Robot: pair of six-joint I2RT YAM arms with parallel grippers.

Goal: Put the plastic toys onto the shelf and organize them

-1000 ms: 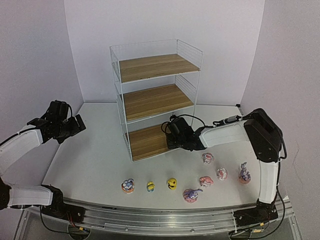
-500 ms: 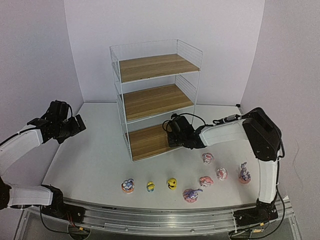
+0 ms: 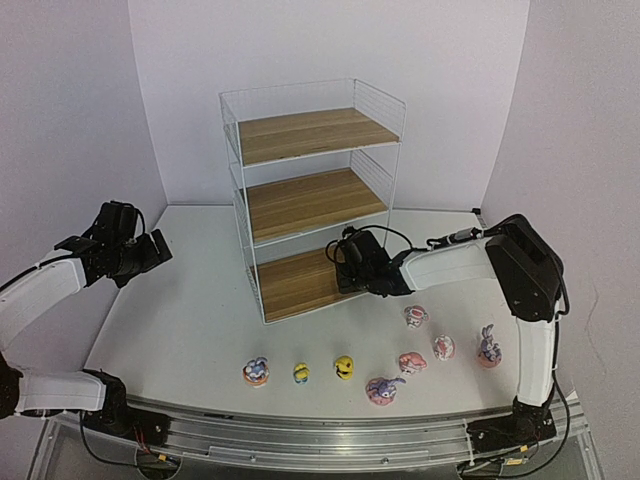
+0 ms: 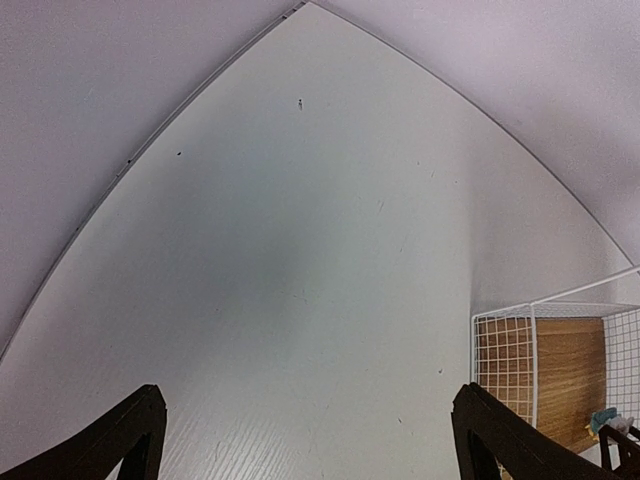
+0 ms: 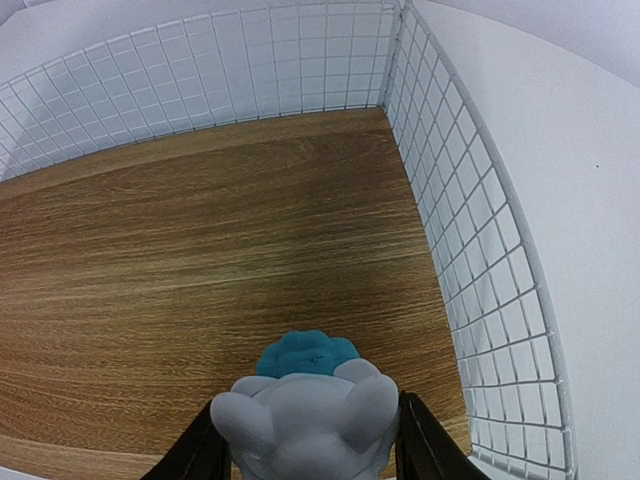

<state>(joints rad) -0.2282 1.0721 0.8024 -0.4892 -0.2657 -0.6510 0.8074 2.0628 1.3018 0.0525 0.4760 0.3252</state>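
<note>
A: Right tool [image 5: 305, 448]?
B: Releasing a grey toy [image 5: 305, 405] at the shelf's [image 3: 315, 200] bottom board [image 5: 200, 250].
A: Left tool [image 4: 310, 435]?
B: Wide open above the desk [image 4: 300, 250].
A: Rest?
B: 8 toys [image 3: 344, 367] on the desk, before the shelf.

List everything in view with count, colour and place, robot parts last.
table: one, white, under everything.
shelf: one, white wire with three brown wooden boards, back middle of table.
purple bunny toys: three, purple on pink bases, table front.
pink-white toys: three, pink and white, front right.
yellow toys: two, yellow, front middle.
shelf toy: one, grey-white with teal patch, over bottom board.
left gripper: one, black, open and empty, above table's left side.
right gripper: one, black, opening around shelf toy, at bottom board.
</note>
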